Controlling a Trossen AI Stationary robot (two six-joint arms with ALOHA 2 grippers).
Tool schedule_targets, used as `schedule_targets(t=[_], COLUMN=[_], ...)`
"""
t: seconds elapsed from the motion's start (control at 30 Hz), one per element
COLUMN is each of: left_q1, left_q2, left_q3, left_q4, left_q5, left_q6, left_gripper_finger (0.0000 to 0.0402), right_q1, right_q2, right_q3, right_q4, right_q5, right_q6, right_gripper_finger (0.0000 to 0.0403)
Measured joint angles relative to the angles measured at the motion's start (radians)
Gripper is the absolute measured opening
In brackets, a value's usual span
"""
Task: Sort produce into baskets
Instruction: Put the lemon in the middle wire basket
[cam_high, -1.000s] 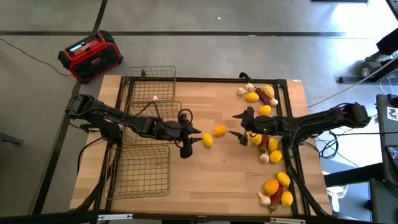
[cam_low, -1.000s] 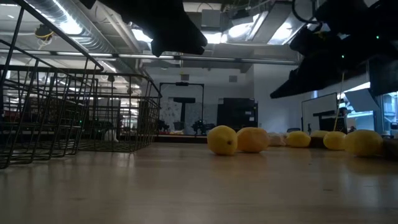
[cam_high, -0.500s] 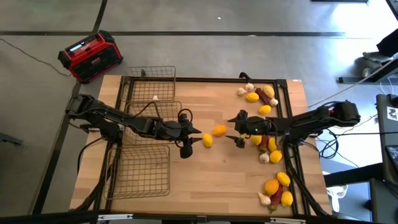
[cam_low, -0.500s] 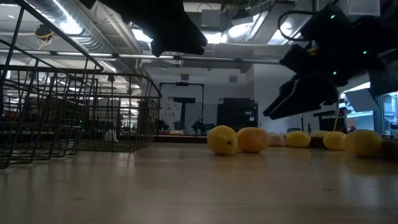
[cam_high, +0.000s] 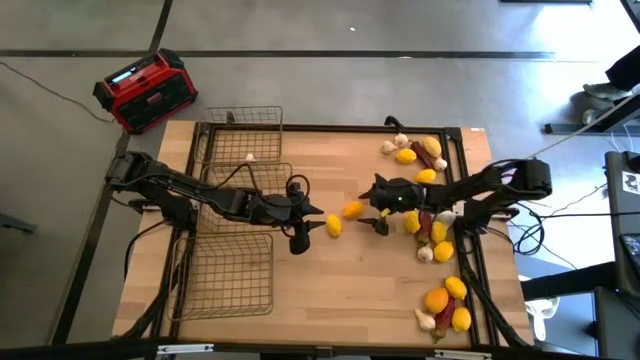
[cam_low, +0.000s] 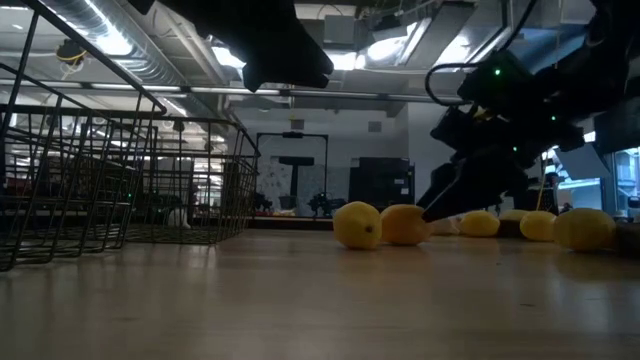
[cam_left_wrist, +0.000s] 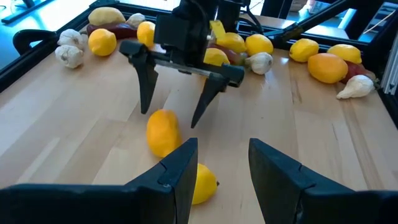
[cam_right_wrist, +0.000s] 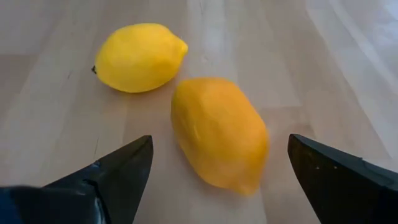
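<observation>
The right hand (cam_high: 372, 214) hangs spread wide just at 3 o'clock of the orange citrus (cam_high: 352, 210) in the middle of the counter (cam_high: 340, 290). In the right wrist view the citrus (cam_right_wrist: 219, 132) lies between the two dark fingers (cam_right_wrist: 118, 171), not yet touched, so the wide spread looks chosen to straddle the fruit before closing on it. The left wrist view shows the same: that hand (cam_left_wrist: 181, 106) with its tips low on either side of the citrus (cam_left_wrist: 163, 131).

A lemon (cam_high: 333, 227) lies just beside the citrus, at its 7 o'clock; the two are close enough that a finger could nudge the lemon when the hand closes.

The left hand (cam_high: 308, 218) waits at 9 o'clock of the lemon, its fingers apart and holding nothing; from its wrist the lemon (cam_left_wrist: 202, 182) sits left of the gap's middle, partly behind the left finger, so it seems only roughly lined up for that fruit.

Three wire baskets (cam_high: 232, 275) stand in a column along the counter's 9 o'clock side, within the left arm's reach. Apart from one small pale thing in the one at 12 o'clock, nothing shows in them, so the sorting looks barely begun. Most produce, lemons, citrus, garlic and chili peppers (cam_high: 432, 232), lies heaped along the 3 o'clock edge beside the right arm.
</observation>
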Motion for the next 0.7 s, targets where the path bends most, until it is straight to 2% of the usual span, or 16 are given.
schedule_targets(t=[0.2, 0.3, 0.7], left_q1=[0.0, 0.0, 0.0], left_q2=[0.0, 0.0, 0.0], left_q3=[0.0, 0.0, 0.0], left_q4=[0.0, 0.0, 0.0], left_q5=[0.0, -0.001, -0.002], left_q6=[0.0, 0.001, 0.002], left_gripper_finger=[0.0139, 0.0139, 0.0139], right_q1=[0.0, 0.0, 0.0], right_q2=[0.077, 0.099, 0.104], right_q3=[0.0, 0.0, 0.0], right_q4=[0.074, 0.086, 0.095], right_q5=[0.008, 0.008, -0.023], right_q6=[0.002, 0.003, 0.009], right_gripper_finger=[0.0363, 0.0341, 0.0157])
